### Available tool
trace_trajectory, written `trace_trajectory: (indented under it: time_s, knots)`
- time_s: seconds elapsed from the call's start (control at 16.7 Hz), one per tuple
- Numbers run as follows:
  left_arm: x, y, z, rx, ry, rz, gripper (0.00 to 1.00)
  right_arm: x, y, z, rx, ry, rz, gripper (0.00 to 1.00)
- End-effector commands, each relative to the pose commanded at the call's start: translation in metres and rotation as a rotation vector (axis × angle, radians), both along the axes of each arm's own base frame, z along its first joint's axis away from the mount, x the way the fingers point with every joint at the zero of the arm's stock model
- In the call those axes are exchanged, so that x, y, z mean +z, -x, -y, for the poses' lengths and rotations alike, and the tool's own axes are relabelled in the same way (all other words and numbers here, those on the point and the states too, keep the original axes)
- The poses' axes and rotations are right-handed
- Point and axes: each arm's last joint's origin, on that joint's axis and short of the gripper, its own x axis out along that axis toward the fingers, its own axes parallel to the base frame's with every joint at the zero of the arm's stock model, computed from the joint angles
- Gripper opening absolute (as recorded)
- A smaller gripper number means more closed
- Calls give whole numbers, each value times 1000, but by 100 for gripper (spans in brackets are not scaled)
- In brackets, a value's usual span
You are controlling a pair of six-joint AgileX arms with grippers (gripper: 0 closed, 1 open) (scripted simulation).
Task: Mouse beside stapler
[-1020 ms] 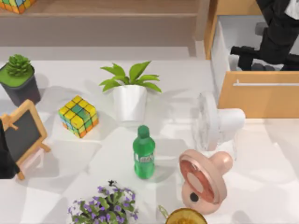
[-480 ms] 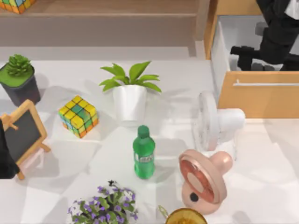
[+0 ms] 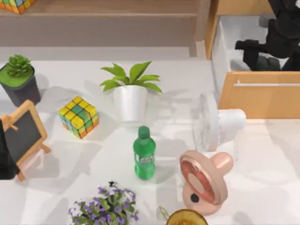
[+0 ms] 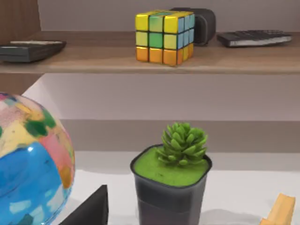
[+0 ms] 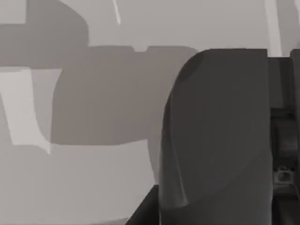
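Observation:
My right gripper (image 3: 262, 57) hangs inside the open wooden drawer (image 3: 262, 96) at the table's back right. It is shut on the mouse (image 3: 270, 63), a small dark-grey rounded lump under the black hand. In the right wrist view the mouse (image 5: 215, 136) looms large and close over the pale drawer floor. The stapler is out of view. My left arm (image 3: 3, 157) is parked at the left edge beside the small chalkboard easel (image 3: 21, 136).
On the table stand a green bottle (image 3: 144, 153), a white potted plant (image 3: 130, 101), a colour cube (image 3: 78, 116), a white fan (image 3: 213, 123), a pink fan (image 3: 204, 182), purple flowers (image 3: 105, 206) and a succulent pot (image 3: 18, 79). A shelf (image 4: 140, 58) holds another cube (image 4: 164, 36).
My right gripper has risen slightly inside the drawer, shifting toward the back right. Nothing on the table has moved, and the left arm stays still.

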Motion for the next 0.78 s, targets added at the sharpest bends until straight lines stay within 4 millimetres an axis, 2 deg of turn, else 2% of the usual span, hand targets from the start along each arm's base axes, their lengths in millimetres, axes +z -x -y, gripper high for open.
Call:
trace_trajectory:
  time_s: [0.24,0.48,0.6,0.78]
  knots:
    - [0,0,0,0,0,0,100,55,21,11,118,-2,149,0]
    - [0,0,0,0,0,0,100,109,55,42,212,29,309,0]
    - [0,0,0,0,0,0,100,121,78,62,248,55,341,0]
    - [0,0,0,0,0,0,100,120,117,91,283,92,329,0]
